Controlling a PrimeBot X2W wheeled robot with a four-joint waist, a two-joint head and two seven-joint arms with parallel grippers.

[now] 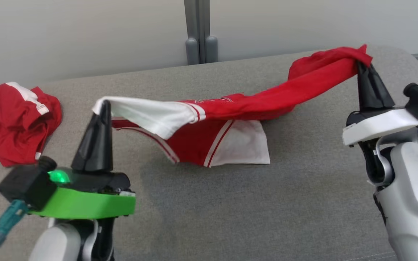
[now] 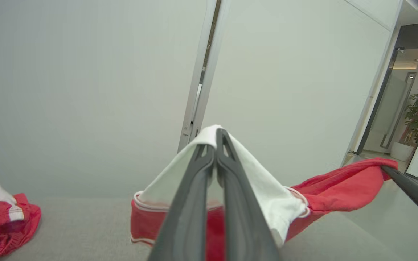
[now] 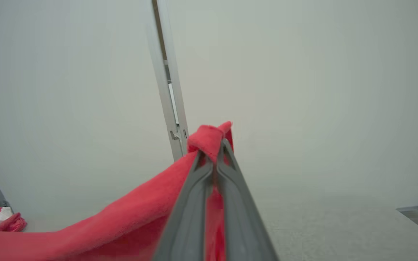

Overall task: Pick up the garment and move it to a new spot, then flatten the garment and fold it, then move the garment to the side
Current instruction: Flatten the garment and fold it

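stage: pick-up, garment gripped at both ends and partly raised; judged early in the task
done: both grasps made
remaining: carry to new spot, flatten, fold, move aside
left claw: closed on white sleeve edge
right claw: closed on bunched red end, held about level with the left
garment position: strung between the claws, middle sags, lower white flap looks to rest on grey bench
garment look: red jersey, white panels and stripes, twisted rope-like toward the right, not flat
other: second red garment crumpled at far left, well apart
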